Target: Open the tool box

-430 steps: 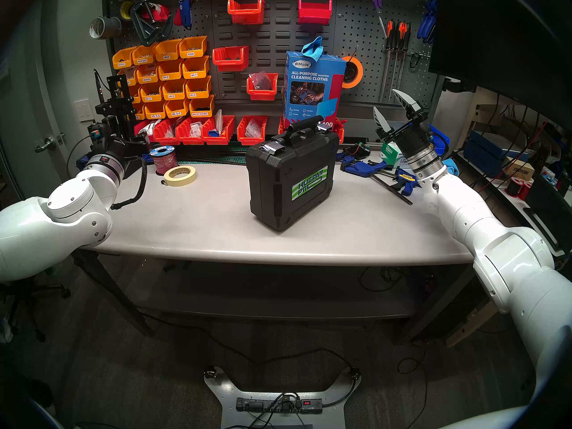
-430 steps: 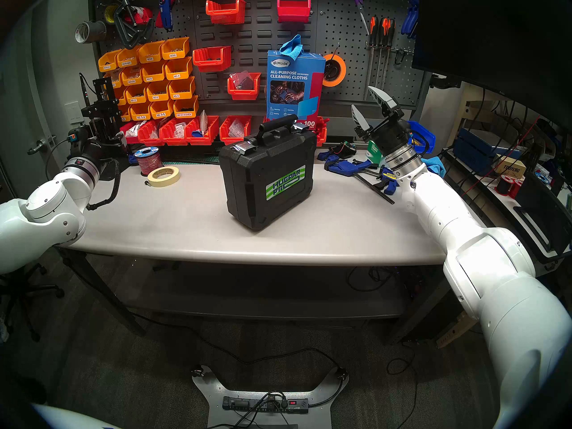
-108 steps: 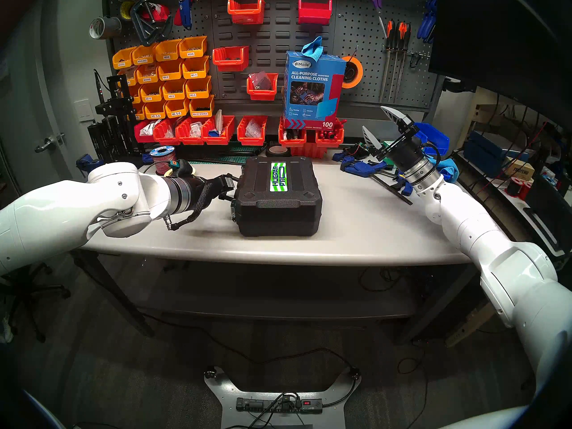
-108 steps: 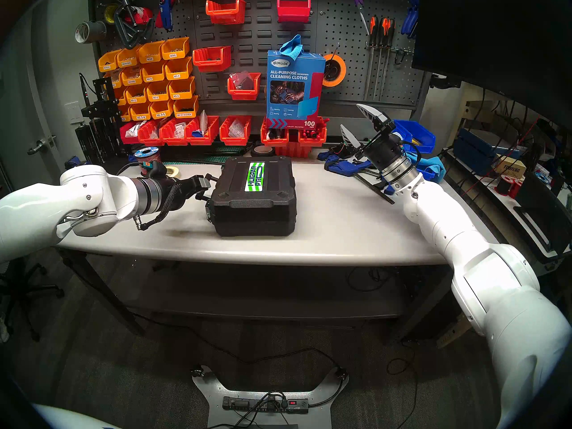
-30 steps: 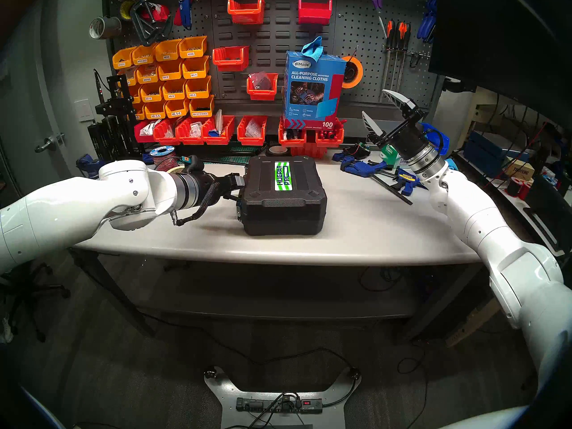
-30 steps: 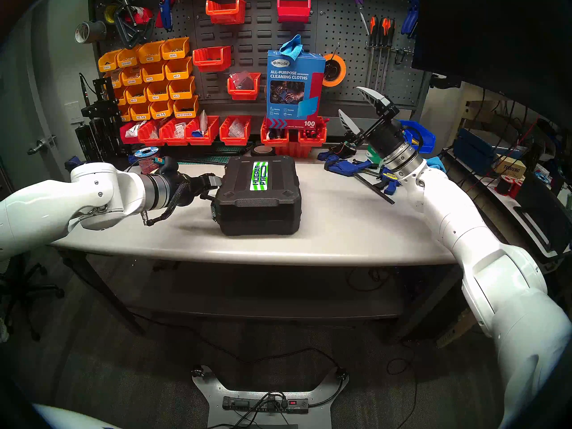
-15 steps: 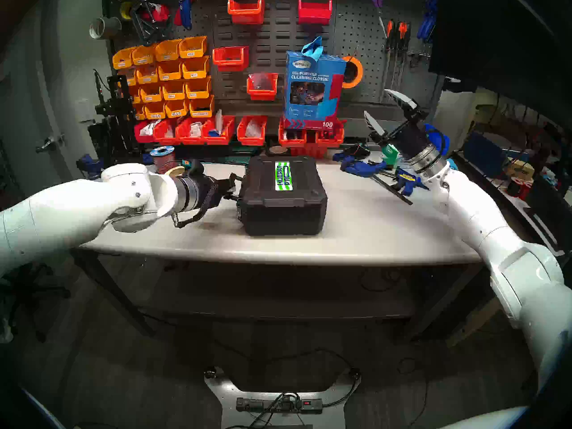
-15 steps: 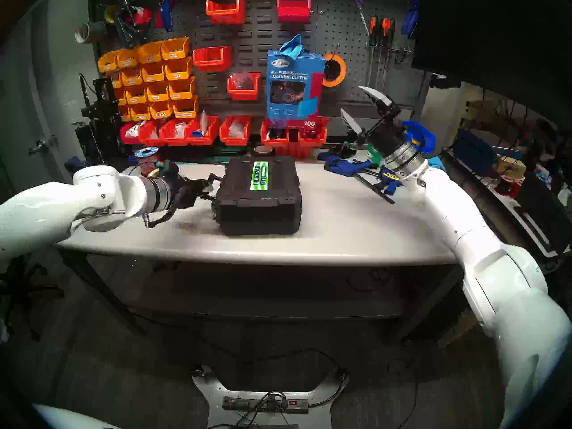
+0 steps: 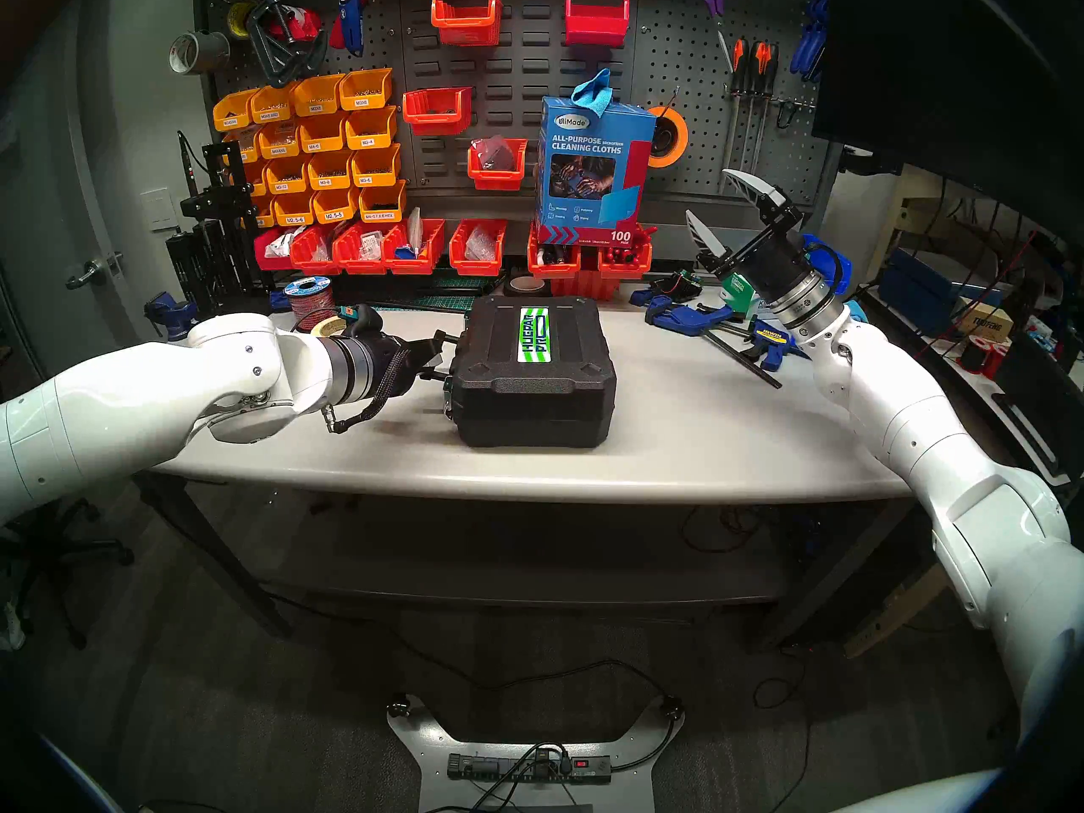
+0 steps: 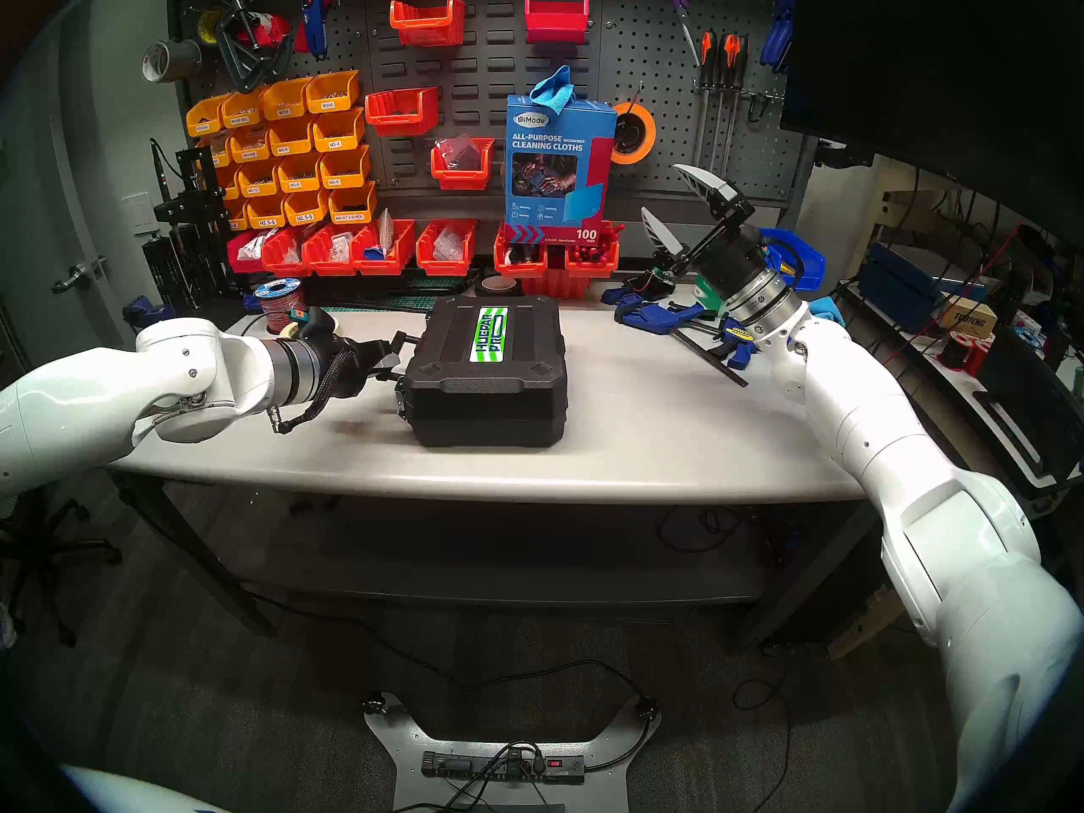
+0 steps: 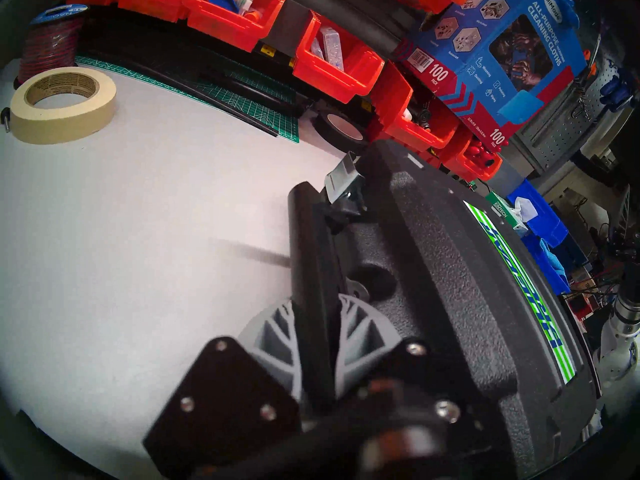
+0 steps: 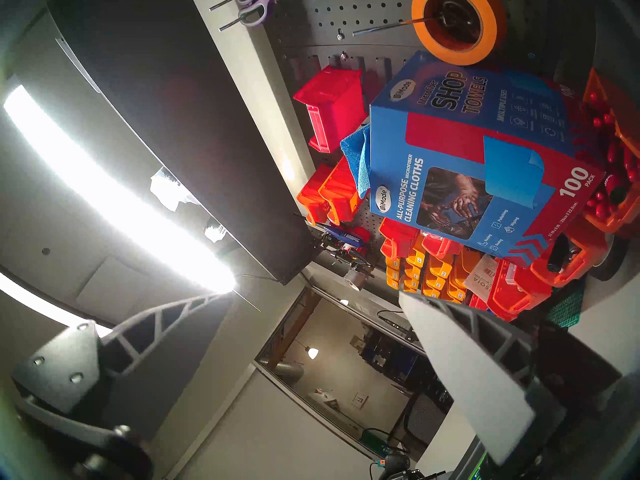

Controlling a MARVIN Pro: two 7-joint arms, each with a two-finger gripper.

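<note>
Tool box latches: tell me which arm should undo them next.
Left. The left claw is shut on the tool box handle, right beside the silver latch on that side. The right claw hangs open, high above the clamps, away from the box.

grey table (image 9: 674,436), tool box (image 9: 531,377) (flat), masking tape (image 11: 62,103)

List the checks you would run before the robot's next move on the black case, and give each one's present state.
1. Tool box lying flat on the table, sticker up: ok.
2. Left end effector closed around the handle: ok.
3. Far latch and near latch released: cannot tell.
4. Right end effector open and well clear of the tool box: ok.
5. Lid raised: not ok, it sits shut.
</note>
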